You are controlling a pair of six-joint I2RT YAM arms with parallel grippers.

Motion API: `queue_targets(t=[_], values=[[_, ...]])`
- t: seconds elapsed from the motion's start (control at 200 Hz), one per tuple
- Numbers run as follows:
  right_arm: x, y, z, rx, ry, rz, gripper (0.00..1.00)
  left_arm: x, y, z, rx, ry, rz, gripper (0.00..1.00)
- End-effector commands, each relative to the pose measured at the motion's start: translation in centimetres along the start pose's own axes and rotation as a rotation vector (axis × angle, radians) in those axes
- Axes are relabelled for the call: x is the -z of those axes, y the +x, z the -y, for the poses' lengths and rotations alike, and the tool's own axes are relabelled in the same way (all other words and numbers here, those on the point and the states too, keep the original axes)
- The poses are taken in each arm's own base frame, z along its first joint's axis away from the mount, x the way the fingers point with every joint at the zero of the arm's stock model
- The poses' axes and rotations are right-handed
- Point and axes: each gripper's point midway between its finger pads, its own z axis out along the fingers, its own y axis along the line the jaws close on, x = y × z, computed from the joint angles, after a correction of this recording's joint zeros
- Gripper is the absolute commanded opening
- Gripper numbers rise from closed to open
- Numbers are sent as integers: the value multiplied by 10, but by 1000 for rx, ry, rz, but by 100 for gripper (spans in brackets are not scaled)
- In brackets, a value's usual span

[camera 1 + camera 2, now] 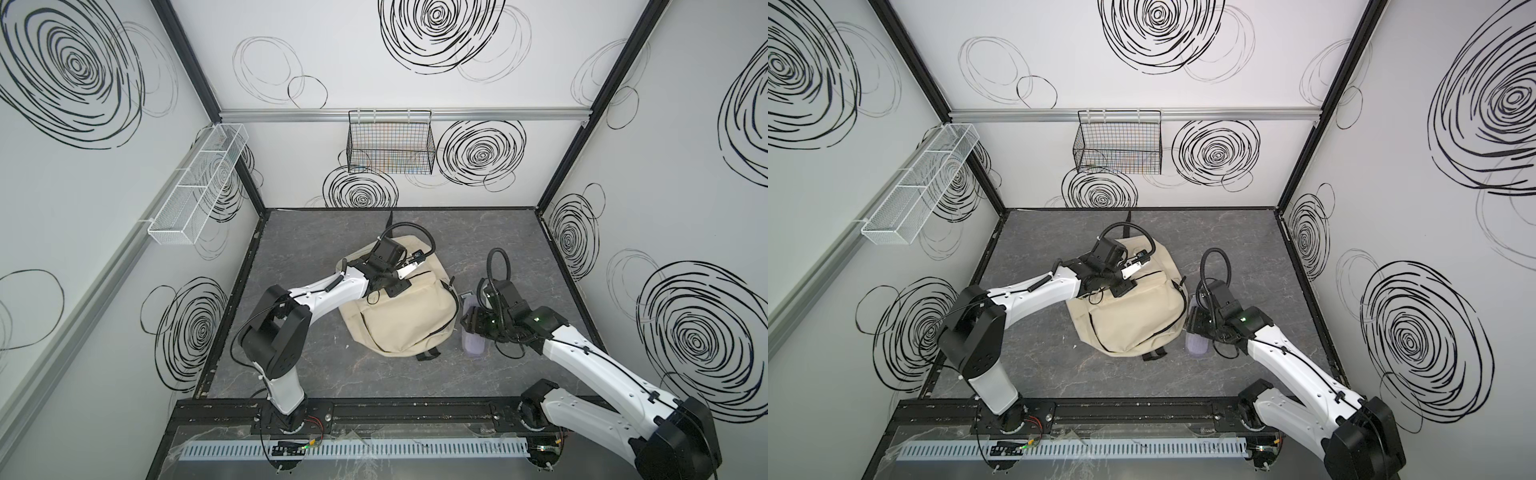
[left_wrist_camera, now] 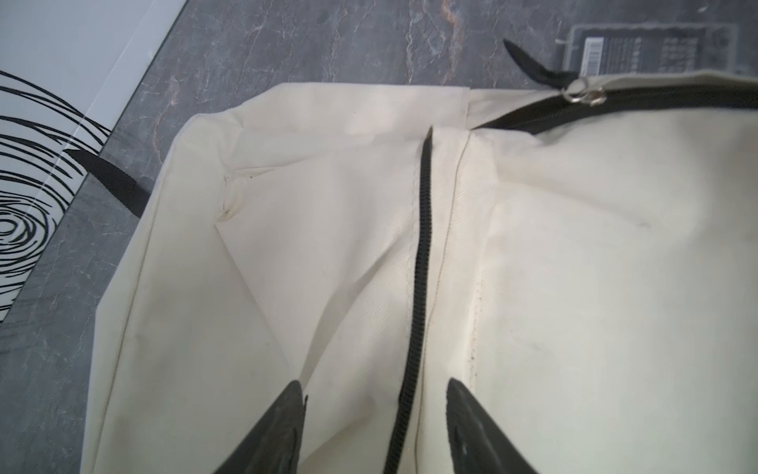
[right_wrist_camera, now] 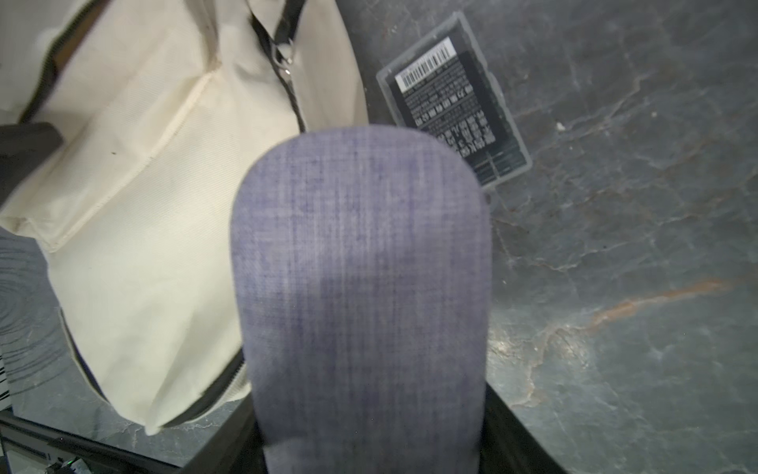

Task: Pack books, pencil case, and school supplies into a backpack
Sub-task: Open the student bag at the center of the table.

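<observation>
Right wrist view.

MARA: Nearest is the pencil case (image 3: 361, 287). It runs out from between the right gripper's (image 1: 473, 323) jaws with a dark jaw against each long side, so I read it as clamped. Both top views put it just beside the backpack (image 1: 399, 324), low over the table (image 1: 291, 374). Lifted or resting, can't tell.

JON: And the bag?

MARA: It lies flat, front pocket up. No books lie out on the table. A dark slit at the bag's far part shows a brown sliver (image 3: 76, 39), maybe a book, unsure. The school supplies (image 3: 455, 111) packet lies flat on the table past the case's far end, just beside the bag.

JON: Left side?

MARA: Farthest out. The left gripper (image 2: 373, 383) has its jaws apart with nothing between them. It sits astride a black zipper (image 2: 418, 266), close over the canvas.

JON: So, doing the insert well?

MARA: My judgement: the left pinches the fabric lip, not the teeth, and lifts to hold the mouth open. The right feeds the case rounded end first, long axis along the opening, swinging clear of the packet. Soft canvas will likely sag shut if released early.
</observation>
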Motion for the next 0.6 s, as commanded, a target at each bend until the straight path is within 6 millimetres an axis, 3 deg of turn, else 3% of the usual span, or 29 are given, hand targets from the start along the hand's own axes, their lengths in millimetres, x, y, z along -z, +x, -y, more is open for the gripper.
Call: queue_targets(t=[0.0, 0.065, 0.28, 0.37, 0.45, 0.595], values=[[11, -23, -20, 24, -53, 65, 38, 5, -21, -24, -20, -97, 38, 46], [14, -27, -25, 29, -61, 73, 38, 8, -24, -32, -2, -119, 54, 35], [17, -32, -30, 32, -79, 90, 38, 12, -27, -38, 22, -131, 80, 32], [18, -32, -34, 12, -100, 95, 38, 11, -26, -40, 23, -138, 74, 17], [20, -33, -51, -10, -170, 95, 33, 16, -30, -43, 34, -155, 86, 0], [18, -33, -94, -30, -324, 87, 32, 41, -52, -44, 87, -152, 189, 0]])
